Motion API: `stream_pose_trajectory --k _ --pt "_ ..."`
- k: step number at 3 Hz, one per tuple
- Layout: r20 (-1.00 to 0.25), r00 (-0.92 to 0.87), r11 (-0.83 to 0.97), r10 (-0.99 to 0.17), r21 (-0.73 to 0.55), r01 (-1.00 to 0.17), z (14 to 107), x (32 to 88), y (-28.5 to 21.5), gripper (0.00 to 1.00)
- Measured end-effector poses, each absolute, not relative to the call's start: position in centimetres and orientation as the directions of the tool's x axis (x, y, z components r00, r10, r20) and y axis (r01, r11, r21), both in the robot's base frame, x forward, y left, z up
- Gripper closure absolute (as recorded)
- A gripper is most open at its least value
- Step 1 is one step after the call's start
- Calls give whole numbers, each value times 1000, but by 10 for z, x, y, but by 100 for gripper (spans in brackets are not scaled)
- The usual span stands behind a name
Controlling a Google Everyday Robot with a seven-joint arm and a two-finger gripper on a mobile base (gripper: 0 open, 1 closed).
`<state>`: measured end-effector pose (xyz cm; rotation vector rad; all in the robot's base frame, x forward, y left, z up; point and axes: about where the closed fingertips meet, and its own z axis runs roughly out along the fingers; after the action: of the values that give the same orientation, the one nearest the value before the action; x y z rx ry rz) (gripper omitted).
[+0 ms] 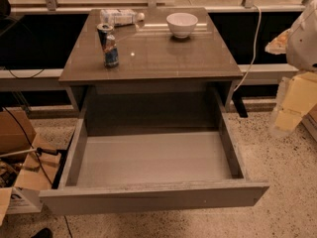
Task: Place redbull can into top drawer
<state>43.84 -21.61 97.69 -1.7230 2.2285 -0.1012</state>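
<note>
We find the redbull can (110, 51) standing upright on the bench (168, 58), close to its left edge and nearer the near edge than the far edge. Its long axis is vertical, with the silver rim on top. Beyond it, at the far left corner, a clear plastic bottle (120, 17) lies on its side, near the can but not touching it. A white bowl (182, 24) sits by the far edge, right of centre and well apart from the can.

The hand (292, 105) hangs off the right edge of the bench, out over the floor and higher than the bench top. It is wide open, and it holds nothing that we can make out. The can therefore lies to the hand's left, across nearly the whole width of the bench, and lower and farther back.

The top drawer (153, 198) is pulled fully out under the near edge, with its pale floor bare, so in our judgement the grasp has not yet begun. We expect the reach to stay above the bench top, cross leftward in front of the bowl and meet the can from the side. Coming in from the near right would keep the hand away from the bottle behind the can
</note>
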Motion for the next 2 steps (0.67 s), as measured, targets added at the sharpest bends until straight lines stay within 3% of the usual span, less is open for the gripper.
stream_pose_trajectory --k 2 --pt "-246 -219 292 -944 -323 -900 978 462 -204 0"
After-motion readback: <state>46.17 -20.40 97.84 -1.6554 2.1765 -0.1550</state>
